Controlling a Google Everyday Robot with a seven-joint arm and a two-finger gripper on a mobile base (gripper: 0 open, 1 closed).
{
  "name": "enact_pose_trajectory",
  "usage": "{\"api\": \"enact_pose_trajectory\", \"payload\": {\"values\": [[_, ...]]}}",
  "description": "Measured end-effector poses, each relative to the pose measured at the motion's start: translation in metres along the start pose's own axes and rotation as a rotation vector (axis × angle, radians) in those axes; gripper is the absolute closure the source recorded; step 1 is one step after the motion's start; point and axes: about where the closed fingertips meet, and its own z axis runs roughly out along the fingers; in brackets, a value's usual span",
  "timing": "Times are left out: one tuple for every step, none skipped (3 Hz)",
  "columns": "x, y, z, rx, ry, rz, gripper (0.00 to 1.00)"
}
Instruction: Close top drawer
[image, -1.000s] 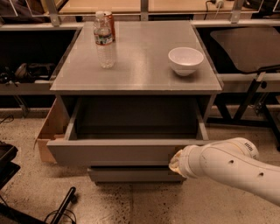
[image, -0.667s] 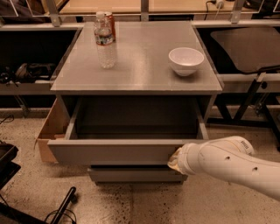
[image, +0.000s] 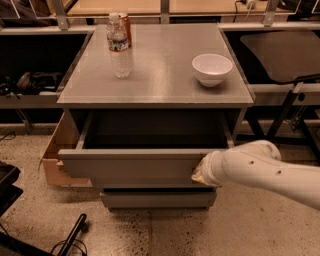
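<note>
Gripper (image: 198, 171), at the tip of the white arm (image: 260, 172) reaching in from the right, sits against the right end of the top drawer (image: 132, 167); whether it is open or closed I cannot tell. That drawer stands pulled well out of the grey cabinet (image: 155, 85). On the cabinet top stand a water bottle (image: 120, 50) and a white bowl (image: 212, 69), well apart.

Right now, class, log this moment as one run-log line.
top drawer: pulled out, interior showing | gripper: at drawer front, right end | cabinet top: water bottle, white bowl
</note>
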Motion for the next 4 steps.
{"api": "enact_pose_trajectory", "payload": {"values": [[0.000, -0.003, 0.002, 0.001, 0.003, -0.006, 1.00], [-0.001, -0.032, 0.009, 0.015, 0.016, -0.040, 1.00], [-0.002, -0.039, 0.009, 0.019, 0.021, -0.050, 1.00], [-0.003, -0.071, 0.016, 0.035, 0.037, -0.085, 1.00]]}}
